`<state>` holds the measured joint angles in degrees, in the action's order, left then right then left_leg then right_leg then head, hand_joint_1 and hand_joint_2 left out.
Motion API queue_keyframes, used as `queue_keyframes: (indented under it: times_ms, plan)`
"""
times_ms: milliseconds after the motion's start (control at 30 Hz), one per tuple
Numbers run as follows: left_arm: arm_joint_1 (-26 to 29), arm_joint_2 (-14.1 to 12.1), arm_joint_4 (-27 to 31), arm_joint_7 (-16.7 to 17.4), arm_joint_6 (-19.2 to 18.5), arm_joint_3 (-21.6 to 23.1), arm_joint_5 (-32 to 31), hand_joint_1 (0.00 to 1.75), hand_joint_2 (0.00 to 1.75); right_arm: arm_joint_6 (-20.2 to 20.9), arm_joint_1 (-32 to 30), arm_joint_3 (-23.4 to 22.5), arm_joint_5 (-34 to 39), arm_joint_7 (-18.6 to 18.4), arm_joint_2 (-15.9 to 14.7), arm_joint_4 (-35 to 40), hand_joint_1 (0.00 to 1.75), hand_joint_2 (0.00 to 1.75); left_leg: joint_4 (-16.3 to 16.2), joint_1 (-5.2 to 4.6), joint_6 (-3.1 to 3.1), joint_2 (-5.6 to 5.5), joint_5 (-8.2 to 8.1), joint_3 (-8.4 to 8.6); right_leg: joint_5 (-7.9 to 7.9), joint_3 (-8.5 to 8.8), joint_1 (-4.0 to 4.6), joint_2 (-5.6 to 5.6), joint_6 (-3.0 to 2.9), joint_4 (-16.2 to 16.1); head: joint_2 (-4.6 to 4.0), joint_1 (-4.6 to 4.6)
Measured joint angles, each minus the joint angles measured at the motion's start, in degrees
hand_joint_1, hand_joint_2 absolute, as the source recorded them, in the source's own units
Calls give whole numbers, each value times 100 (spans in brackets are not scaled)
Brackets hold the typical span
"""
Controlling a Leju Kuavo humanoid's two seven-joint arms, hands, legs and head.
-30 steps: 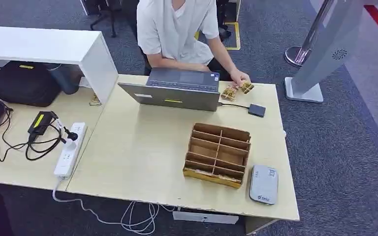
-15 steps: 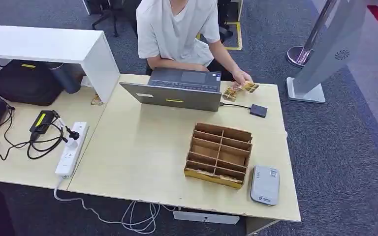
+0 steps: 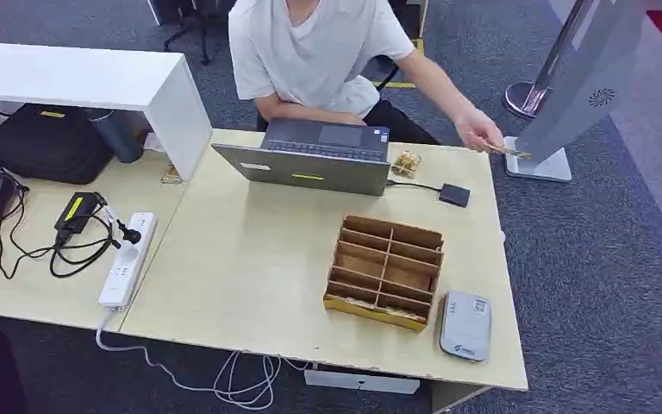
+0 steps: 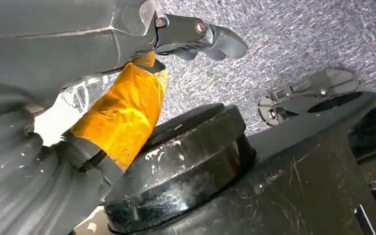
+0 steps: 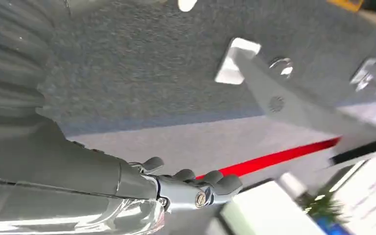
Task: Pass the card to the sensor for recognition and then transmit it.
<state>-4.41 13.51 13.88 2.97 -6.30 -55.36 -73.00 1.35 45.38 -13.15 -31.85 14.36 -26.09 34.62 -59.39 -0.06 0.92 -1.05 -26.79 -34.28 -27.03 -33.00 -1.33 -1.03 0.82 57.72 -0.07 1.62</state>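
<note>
Head view looks down on a pale wooden table point(image 3: 250, 259) where a person in a white shirt point(image 3: 319, 47) sits behind an open laptop point(image 3: 315, 159), the head cut off by the top edge. The person's hand point(image 3: 480, 134) reaches out past the table's far right corner and pinches a card point(image 3: 510, 153), seen nearly edge-on, so its face cannot be read. A small stack of similar gold-printed cards point(image 3: 406, 164) lies on the table just beside the laptop's right end, and a small dark box point(image 3: 453, 195) on a cable sits near it. The brown cardboard divider tray point(image 3: 384, 269) stands toward the near right of the table, its compartments too shadowed to tell what they hold, with the grey card sensor point(image 3: 465, 325) flat just beside it at the table's near right corner. A white power strip point(image 3: 126, 260) with tangled black cables lies on the left. In the left wrist view the left hand point(image 4: 196, 39) hangs over grey carpet, fingers stretched out with nothing between them, an orange tape wrap point(image 4: 122, 112) close behind it. In the right wrist view the background is blurred, the right hand's fingers likewise stretched out and holding nothing.
</note>
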Motion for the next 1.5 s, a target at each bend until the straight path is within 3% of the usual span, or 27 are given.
queue_keyframes:
  times_ms: [267,633,900,933,1167,1200,1500]
  plan:
    - [-4,-2,0,-4,-94,0,-26,0,175,-678,263,1471,-236,-227,533,345,0,175,0,1,-3,-6,3,0,0,-1,0,-3,0,3,0,0]
    - [-23,-4,0,-13,-166,41,-179,0,175,-1924,539,3253,-990,-614,1313,636,0,175,0,2,-8,-6,6,2,0,-3,0,-1,-1,5,0,2]
    - [-71,129,-101,-673,-133,339,-315,0,175,-2774,552,4067,-1486,-763,1836,723,0,175,-1,15,-12,32,7,-1,7,-14,9,30,-5,4,0,-15]
    - [-70,129,-107,-719,-184,339,-249,0,175,-2863,550,4135,-1526,-763,1888,734,175,175,-1,7,-12,30,7,-1,7,-18,3,29,-4,5,0,-15]
    - [-80,118,-118,-723,-498,330,-11,0,175,-2970,514,4323,-1486,-562,2041,734,175,175,0,8,-16,11,10,-8,7,-21,3,16,-4,5,0,-9]
    - [-82,114,-118,-723,-520,330,2,0,0,-2968,506,4336,-1453,-531,2043,734,175,175,0,8,-16,10,10,-9,7,-21,3,15,-4,6,0,-11]
    - [-86,87,-118,-732,-597,319,59,0,0,-2902,456,4384,-1248,-448,2052,798,175,175,-1,6,-16,10,10,-12,7,-23,1,15,-4,5,0,-11]
